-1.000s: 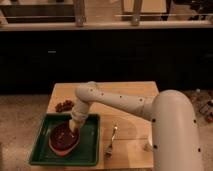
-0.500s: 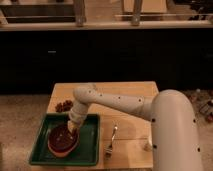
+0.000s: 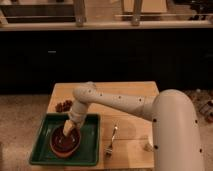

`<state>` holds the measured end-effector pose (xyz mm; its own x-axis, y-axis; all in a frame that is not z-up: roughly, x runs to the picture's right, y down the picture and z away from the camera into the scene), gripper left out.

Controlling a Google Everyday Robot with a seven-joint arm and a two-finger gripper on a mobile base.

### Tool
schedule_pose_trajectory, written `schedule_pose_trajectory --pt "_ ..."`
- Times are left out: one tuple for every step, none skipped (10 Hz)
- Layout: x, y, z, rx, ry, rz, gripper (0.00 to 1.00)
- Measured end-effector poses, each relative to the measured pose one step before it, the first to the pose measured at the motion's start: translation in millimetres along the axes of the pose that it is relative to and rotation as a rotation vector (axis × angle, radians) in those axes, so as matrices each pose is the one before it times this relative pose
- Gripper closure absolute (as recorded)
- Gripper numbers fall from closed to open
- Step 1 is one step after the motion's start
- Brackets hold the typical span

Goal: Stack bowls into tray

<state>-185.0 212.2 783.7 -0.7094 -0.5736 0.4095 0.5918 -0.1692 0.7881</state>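
Observation:
A reddish-brown bowl sits inside the green tray at the table's front left. My white arm reaches from the right across the table and down into the tray. My gripper is at the bowl's upper rim, right over or in the bowl.
A fork lies on the wooden table right of the tray. A small dark brown object sits at the table's left edge behind the tray. A small pale item lies near the front right. Dark cabinets stand behind the table.
The arm and gripper have stayed over the bowl in the tray, shifting only slightly. The bowl has moved slightly to the right.

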Motion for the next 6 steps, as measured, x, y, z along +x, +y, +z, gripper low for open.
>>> schedule_pose_trajectory --pt "-0.77 1.05 -2.12 -0.00419 0.00499 0.0054 0.2" --pt "-0.04 0.64 -3.64 -0.00653 0.00769 0.00864 0.2" --pt "0.74 0.26 -6.7 -0.01149 0.01328 0.01615 0.2" --pt "1.51 -0.32 -5.83 -0.01134 0.01486 0.01507 0.2" --pt "3.15 -1.57 -7.74 -0.01592 0.02607 0.02491 0.2" --pt "4.28 -0.6 -9.39 -0.02026 0.04398 0.04077 0.2"
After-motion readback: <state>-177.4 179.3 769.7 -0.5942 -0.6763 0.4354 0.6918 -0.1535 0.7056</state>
